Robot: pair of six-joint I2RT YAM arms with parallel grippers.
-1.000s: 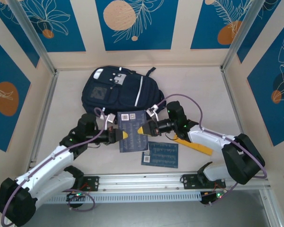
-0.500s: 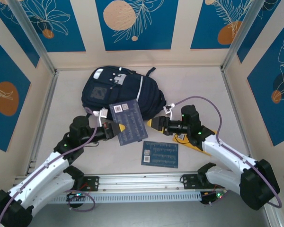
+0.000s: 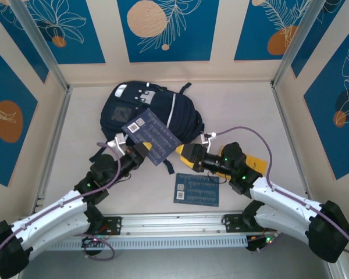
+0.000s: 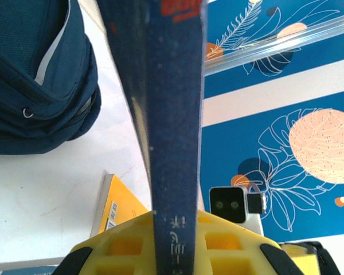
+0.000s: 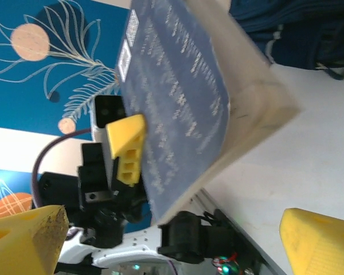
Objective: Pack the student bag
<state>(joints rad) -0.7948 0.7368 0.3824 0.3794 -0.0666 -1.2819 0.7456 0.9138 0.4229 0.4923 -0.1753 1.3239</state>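
Student bag (image 3: pixel 123 110) seems zipped, though that's unclear; the book (image 3: pixel 151 135), pinched only by left fingers (image 3: pixel 146 145) while right fingers (image 5: pixel 315 243) gape wide, could slip.

Table: pale, smooth top (image 3: pixel 244 110)
Far centre: student bag (image 3: pixel 134 113), lying flat
Near centre: dark blue booklet (image 3: pixel 196 189), flat
Right: yellow flat piece (image 3: pixel 254 162)

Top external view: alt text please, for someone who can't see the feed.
The left gripper holds a dark blue book tilted up by the near side of the student bag. The right gripper stands open just right of the book, apart from it; a second blue book lies flat on the table.
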